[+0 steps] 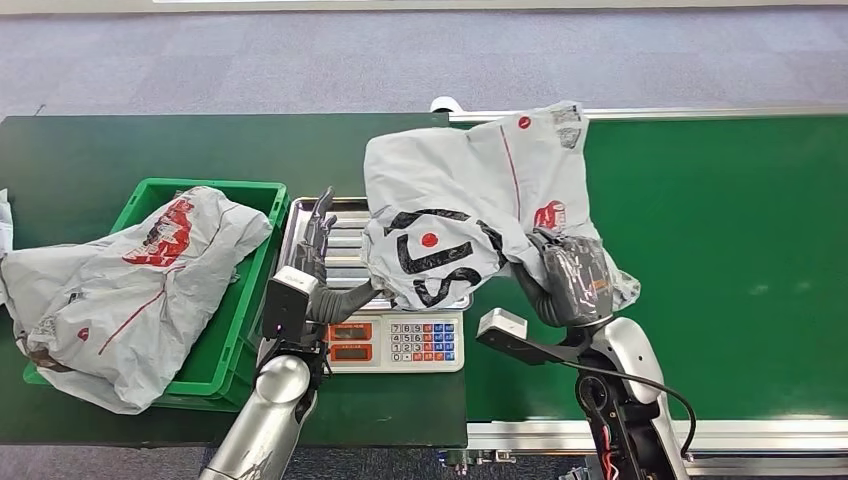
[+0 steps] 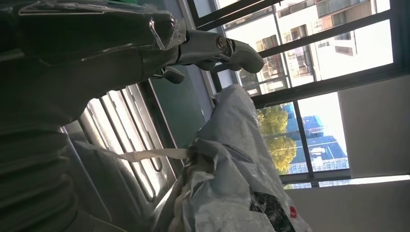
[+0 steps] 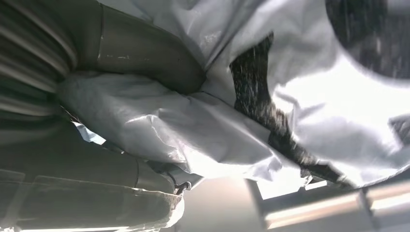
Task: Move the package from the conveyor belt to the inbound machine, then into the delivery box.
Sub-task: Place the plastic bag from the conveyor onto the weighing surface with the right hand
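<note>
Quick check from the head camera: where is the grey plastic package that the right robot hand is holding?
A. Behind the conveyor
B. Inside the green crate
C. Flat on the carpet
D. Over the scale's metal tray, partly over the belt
D: the grey plastic package, held by the right robot hand, drapes over the scale's ribbed metal tray and the green conveyor belt.

Right robot hand (image 1: 572,280): fingers buried under the package (image 1: 470,215), grip not visible. Package hides much of the scale tray (image 1: 335,240) and part of the conveyor belt (image 1: 720,250). Second package (image 1: 120,285) covers most of the green box (image 1: 235,300); its left end is cut by the head view's edge. Keypad (image 1: 422,342) digits too small to read.
</note>
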Controlling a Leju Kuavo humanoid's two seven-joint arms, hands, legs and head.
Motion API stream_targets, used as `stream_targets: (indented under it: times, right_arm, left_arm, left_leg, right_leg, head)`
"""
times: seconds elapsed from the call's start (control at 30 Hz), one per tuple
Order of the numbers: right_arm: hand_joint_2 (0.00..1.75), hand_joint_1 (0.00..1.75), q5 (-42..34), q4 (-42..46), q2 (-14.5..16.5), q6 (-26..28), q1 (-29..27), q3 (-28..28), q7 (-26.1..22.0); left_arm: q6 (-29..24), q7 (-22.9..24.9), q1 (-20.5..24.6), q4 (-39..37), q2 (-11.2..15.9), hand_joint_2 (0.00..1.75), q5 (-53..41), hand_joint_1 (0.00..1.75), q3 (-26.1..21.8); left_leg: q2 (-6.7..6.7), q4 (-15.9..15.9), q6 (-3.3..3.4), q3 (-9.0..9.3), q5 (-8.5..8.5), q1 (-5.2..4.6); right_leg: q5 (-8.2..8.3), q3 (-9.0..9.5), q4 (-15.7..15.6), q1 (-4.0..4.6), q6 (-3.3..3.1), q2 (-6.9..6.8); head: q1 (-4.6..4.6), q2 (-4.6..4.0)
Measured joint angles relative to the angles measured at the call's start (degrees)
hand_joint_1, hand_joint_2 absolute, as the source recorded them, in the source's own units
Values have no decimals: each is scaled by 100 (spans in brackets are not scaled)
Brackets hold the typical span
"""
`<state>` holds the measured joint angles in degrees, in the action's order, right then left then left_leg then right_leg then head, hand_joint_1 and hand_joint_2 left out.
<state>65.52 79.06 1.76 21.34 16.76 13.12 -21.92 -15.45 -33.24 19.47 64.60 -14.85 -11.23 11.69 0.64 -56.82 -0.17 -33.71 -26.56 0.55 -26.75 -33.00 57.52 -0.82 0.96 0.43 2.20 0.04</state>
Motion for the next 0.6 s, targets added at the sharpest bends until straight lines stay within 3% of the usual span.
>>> stream_targets:
  times: [0.33,0.6]
  right_arm:
    - [175,175,159,-516,-266,-342,324,442,207]
    - [175,175,106,-1297,-653,-715,857,979,218]
  left_arm:
    - [0,0,2,-28,32,175,26,0,-2]
    - [0,9,2,-38,40,175,28,0,-2]
  left_leg:
    - [1,0,0,-1,-1,0]
    - [1,-1,1,0,1,0]
  right_leg:
    - [0,-2,0,1,0,0]
    - [1,0,0,0,0,0]
  head:
    - [1,0]
    - [0,-1]
